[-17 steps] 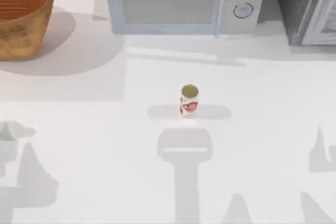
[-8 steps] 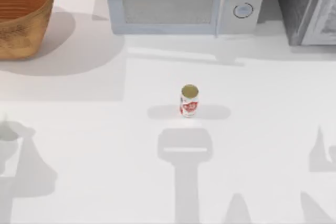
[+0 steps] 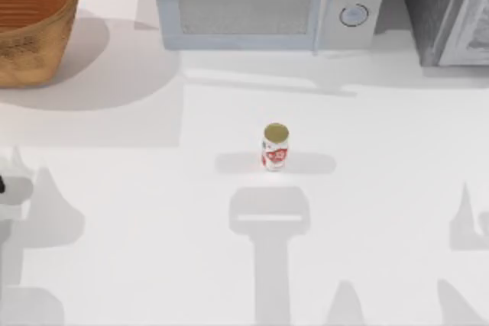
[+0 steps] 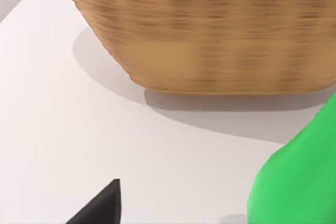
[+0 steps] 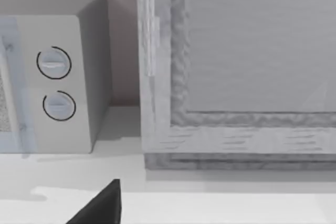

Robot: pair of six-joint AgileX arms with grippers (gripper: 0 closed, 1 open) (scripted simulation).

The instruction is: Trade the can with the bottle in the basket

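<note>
The can (image 3: pixel 275 147) stands upright on the white table (image 3: pixel 382 188), near the middle and well apart from everything else, its gold top facing up and red print on its side. The wicker basket (image 3: pixel 34 17) sits at the far left corner of the table; its inside is hidden from above. A grey microwave (image 3: pixel 263 1) stands along the back edge, with a second grey appliance (image 3: pixel 447 9) at the back right.

In the left wrist view, the basket's (image 4: pixel 210 30) ribbed outer wall rises close ahead, resting on the table. A bright green body is in the near corner of that view, only partly seen, close beside the camera. One dark fingertip (image 4: pixel 100 208) of the left gripper shows at the edge. Whether the fingers are clamped on the green body or released cannot be told.

In the right wrist view, the microwave's two dials (image 5: pixel 55 85) and the second appliance (image 5: pixel 236 66) lie ahead, with one dark fingertip (image 5: pixel 100 208) of the right gripper; its finger state cannot be told.
</note>
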